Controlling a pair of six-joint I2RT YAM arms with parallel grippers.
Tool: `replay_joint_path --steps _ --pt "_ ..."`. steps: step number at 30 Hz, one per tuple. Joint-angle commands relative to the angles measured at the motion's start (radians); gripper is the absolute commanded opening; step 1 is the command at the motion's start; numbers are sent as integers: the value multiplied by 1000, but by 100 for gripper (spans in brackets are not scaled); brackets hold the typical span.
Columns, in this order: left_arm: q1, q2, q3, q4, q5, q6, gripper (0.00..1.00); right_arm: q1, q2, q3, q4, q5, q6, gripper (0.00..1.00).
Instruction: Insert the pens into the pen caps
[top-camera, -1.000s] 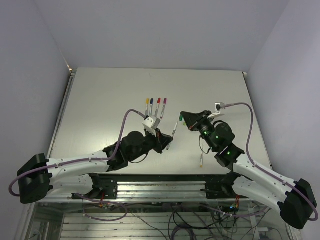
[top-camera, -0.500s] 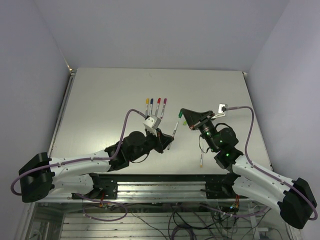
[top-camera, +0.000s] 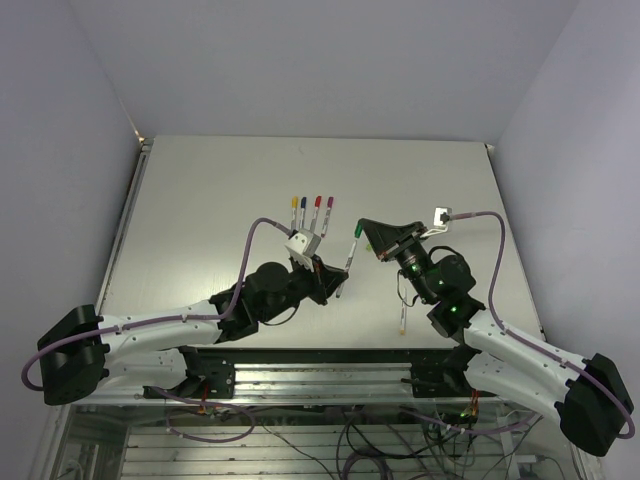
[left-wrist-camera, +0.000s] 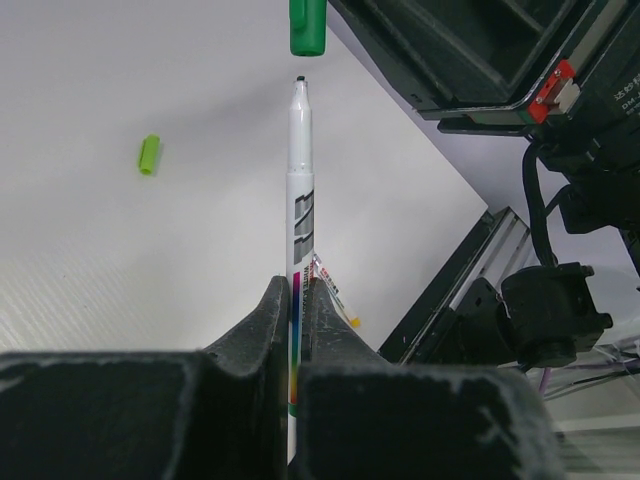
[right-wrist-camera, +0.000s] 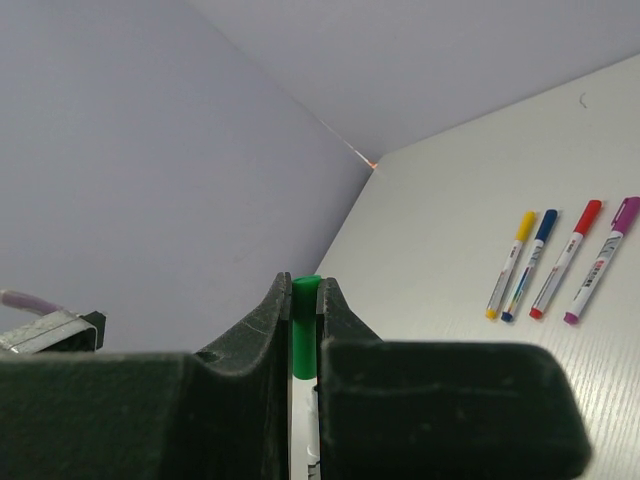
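Clenched in left jaws, pen (left-wrist-camera: 299, 200) with long axis aimed tip-first at dark green cap (left-wrist-camera: 307, 28) gripped by right jaws; tip just short of cap's mouth.

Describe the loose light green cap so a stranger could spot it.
On the white table, in the left wrist view, look left of the pen held in the left pincer. The light green cap lies there alone; the dark green cap is darker and gripped by the right pincer.
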Motion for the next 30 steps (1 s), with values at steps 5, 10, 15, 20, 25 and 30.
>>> replay_joint_path --steps 5,10,15,20,25,30 --pt "1 -12 -9 56 -15 -15 7 9 -5 -7 11 -10 -10 0" --pt "2 -16 -10 57 -19 -16 7 11 -3 -1 -1 -11 -17 0" --pt "2 -23 -12 55 -26 -16 7 13 -5 0 -7 -8 -21 0" --pt "1 -28 -20 61 -29 -20 7 17 -7 -3 -13 -9 -18 0" --pt "1 -23 -19 63 -28 -22 7 21 -5 -4 -12 -12 -15 0" --pt "2 -21 -20 71 -25 -24 7 33 10 1 -17 -17 -21 0"
